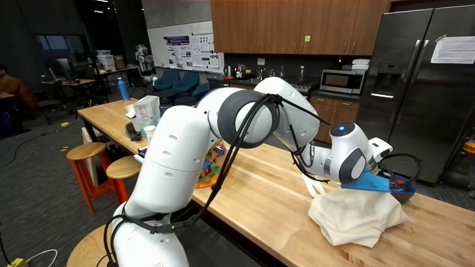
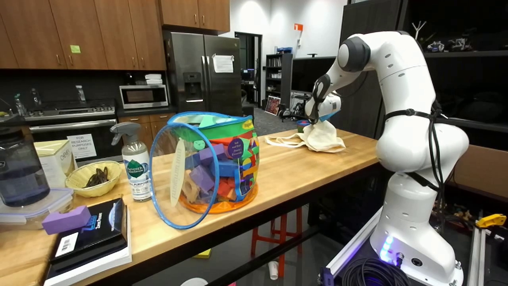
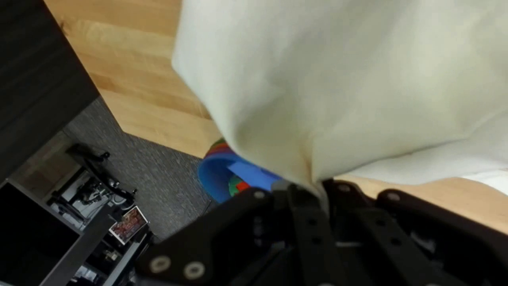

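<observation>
My wrist view shows my grip up close: my hand [image 3: 315, 190] is clenched on a pinched fold of a cream cloth tote bag [image 3: 337, 91], and the cloth spreads away from my grip. From there I also look into a stack of nested bowls [image 3: 210, 174] just beyond the tote, with red and green pieces inside. In an exterior view, the tote's straps [image 2: 282, 142] lie looped to its left, while a see-through block carrier [image 2: 230, 133] full of coloured blocks [image 2: 228, 169] stands well apart from it at the near left, with a spray bottle [image 2: 137, 174] and a yellow basket [image 2: 91, 192] farther left. Teal chairs [image 1: 178, 80] and a blue bottle [image 1: 123, 89] appear in an exterior view.

The worktop [image 1: 267, 185] is pale wood laid in strips, and the lower part of my tote rests on it, toward one end. Across the room I see brown cabinets [image 1: 289, 26], a microwave [image 1: 342, 82] and a dark refrigerator [image 1: 426, 100].

My arm [image 2: 405, 71] rises from its base [image 2: 414, 238] at the near right, beside the worktop, bends over at the elbow and reaches down to the tote. My hand tilts down into the cloth; in an exterior view, a blue bracket [image 1: 367, 181] at my wrist covers much of it.
</observation>
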Controlling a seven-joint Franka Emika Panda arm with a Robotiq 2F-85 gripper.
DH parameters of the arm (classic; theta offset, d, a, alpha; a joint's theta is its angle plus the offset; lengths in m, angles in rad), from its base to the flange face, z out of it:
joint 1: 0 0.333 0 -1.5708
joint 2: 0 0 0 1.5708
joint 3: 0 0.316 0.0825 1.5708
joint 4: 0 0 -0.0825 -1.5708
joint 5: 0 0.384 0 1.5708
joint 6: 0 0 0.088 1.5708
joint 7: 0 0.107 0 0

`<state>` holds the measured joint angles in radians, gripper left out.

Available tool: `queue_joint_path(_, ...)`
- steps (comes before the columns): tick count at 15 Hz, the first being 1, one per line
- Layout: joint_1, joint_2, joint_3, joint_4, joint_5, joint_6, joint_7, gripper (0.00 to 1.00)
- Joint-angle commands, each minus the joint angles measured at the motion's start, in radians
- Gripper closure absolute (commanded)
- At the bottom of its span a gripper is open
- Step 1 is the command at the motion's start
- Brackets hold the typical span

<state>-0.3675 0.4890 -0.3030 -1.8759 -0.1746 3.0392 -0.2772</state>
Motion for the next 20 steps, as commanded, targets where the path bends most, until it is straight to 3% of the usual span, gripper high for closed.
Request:
queue_joint_path(1, -0.004, 0.077, 0.034, 0.122, -0.006, 0.035, 0.009, 0.99)
queue_joint_path(11, -0.008, 0.2, 0.192, 0.37, -0.002, 0.066, -0.036, 0.99)
queue_joint_path(20, -0.024, 0.18, 0.35, 0.361, -0.009, 0.066, -0.116, 0.99)
